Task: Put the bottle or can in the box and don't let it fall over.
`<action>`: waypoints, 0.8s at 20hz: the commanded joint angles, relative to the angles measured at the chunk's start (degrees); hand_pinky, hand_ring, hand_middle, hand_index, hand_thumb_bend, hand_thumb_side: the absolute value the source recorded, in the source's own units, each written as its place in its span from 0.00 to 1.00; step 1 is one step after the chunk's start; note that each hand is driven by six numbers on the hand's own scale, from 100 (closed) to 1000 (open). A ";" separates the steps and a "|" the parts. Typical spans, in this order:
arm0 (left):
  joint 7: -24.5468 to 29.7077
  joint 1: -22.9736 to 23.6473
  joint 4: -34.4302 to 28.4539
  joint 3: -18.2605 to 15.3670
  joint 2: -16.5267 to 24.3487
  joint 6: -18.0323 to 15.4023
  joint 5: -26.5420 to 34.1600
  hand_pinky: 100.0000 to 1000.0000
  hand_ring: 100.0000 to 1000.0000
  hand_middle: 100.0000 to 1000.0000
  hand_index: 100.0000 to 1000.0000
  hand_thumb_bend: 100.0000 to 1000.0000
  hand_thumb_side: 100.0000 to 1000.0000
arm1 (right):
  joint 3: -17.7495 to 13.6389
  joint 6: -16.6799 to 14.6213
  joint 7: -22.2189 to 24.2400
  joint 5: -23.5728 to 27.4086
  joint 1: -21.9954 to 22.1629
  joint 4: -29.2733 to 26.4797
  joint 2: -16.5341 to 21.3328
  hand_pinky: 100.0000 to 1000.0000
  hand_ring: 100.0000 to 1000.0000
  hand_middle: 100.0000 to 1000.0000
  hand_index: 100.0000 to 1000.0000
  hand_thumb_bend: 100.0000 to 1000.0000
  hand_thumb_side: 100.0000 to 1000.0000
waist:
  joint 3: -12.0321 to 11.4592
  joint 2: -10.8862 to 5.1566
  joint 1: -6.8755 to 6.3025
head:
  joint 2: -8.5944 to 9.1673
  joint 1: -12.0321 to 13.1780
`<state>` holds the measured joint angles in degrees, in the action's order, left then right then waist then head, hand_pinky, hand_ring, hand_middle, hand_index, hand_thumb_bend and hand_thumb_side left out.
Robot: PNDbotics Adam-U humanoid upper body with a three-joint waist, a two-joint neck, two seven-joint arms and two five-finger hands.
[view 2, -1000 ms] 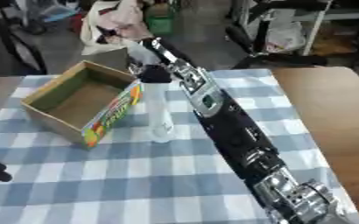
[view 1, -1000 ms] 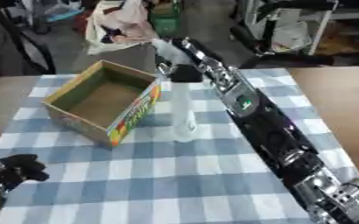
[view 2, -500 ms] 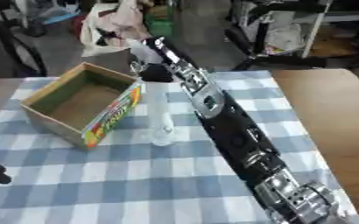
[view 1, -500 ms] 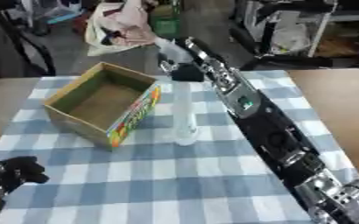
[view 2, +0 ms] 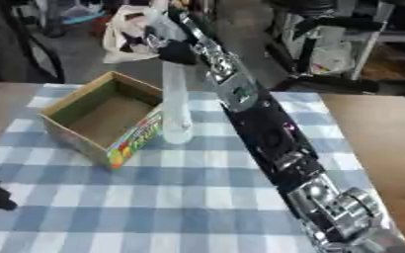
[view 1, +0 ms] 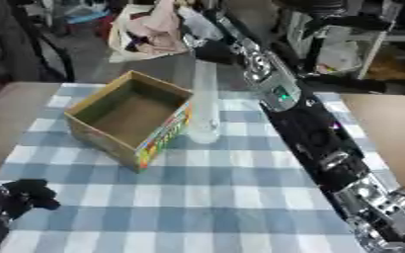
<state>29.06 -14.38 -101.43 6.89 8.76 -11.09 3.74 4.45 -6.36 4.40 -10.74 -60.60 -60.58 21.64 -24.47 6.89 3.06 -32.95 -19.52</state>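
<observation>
An open cardboard box (view 1: 130, 116) with a colourful side wall sits on the checked tablecloth at left of centre. A tall clear bottle (view 1: 204, 106) is held upright in the air just off the box's right wall. My right arm runs from the lower right up to the bottle's top. There my right hand (view 1: 216, 50) is curled round the bottle's neck, hiding the cap. The bottle's base does not touch the cloth. My left hand (view 1: 22, 194) hovers at the lower left with relaxed fingers, far from both objects.
The blue-and-white checked cloth (view 1: 215, 197) covers the table, with bare brown tabletop (view 1: 387, 123) on the right. Beyond the far edge are a bag of cloth (view 1: 150, 29) and dark stands and furniture.
The right hand has risen and shifted slightly towards the box, and the bottle is now closer to the box's right wall. The left hand has stayed in place.
</observation>
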 commanded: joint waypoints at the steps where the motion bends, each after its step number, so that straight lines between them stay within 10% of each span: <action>1: 1.34 -2.40 -0.40 1.32 0.29 0.14 0.92 0.64 0.57 0.57 0.76 0.13 1.00 | -1.45 -0.24 -1.72 1.88 -3.33 0.07 3.02 0.31 0.71 0.32 0.43 0.00 0.30 | -1.69 -0.01 0.24 | 2.36 -2.32; 8: 3.05 -5.56 0.73 2.71 -0.96 0.44 1.45 0.64 0.57 0.57 0.76 0.13 1.00 | -2.04 -2.97 -4.13 8.13 -5.34 0.27 2.91 0.44 0.80 0.41 0.51 0.00 0.34 | -6.33 2.24 1.65 | 4.07 -6.64; 9: 3.06 -5.71 0.83 2.68 -1.09 0.40 1.35 0.64 0.57 0.57 0.76 0.13 1.00 | -1.62 -4.51 -3.82 8.53 -5.06 -0.08 2.50 0.62 0.98 0.71 0.78 0.00 0.41 | -6.46 2.59 1.72 | 4.18 -6.95; 10: 3.04 -5.84 0.92 2.64 -1.20 0.36 1.18 0.64 0.57 0.57 0.76 0.13 1.00 | -0.99 -6.91 -2.36 8.29 -4.65 -0.39 2.10 0.71 1.00 0.83 0.92 0.00 0.46 | -6.48 2.88 1.77 | 4.29 -7.15; 11: 3.05 -5.93 1.01 2.59 -1.25 0.32 0.89 0.64 0.57 0.57 0.75 0.13 1.00 | -0.30 -9.53 -0.12 7.24 -4.26 -0.45 1.89 0.99 1.00 1.00 1.00 0.00 0.58 | -6.52 3.09 1.81 | 4.37 -7.32; 16: 3.22 -5.99 1.27 2.32 -1.31 -0.03 -1.56 0.64 0.57 0.57 0.75 0.12 1.00 | -0.71 -19.50 5.56 -1.19 -2.86 1.19 1.46 1.00 1.00 1.00 1.00 0.11 0.57 | -6.08 3.41 1.73 | 4.71 -7.42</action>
<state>32.12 -19.57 -99.56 9.34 7.49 -10.92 2.86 4.25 -23.68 9.22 -10.12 -62.38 -59.09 22.37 -30.53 11.06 5.33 -29.04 -26.79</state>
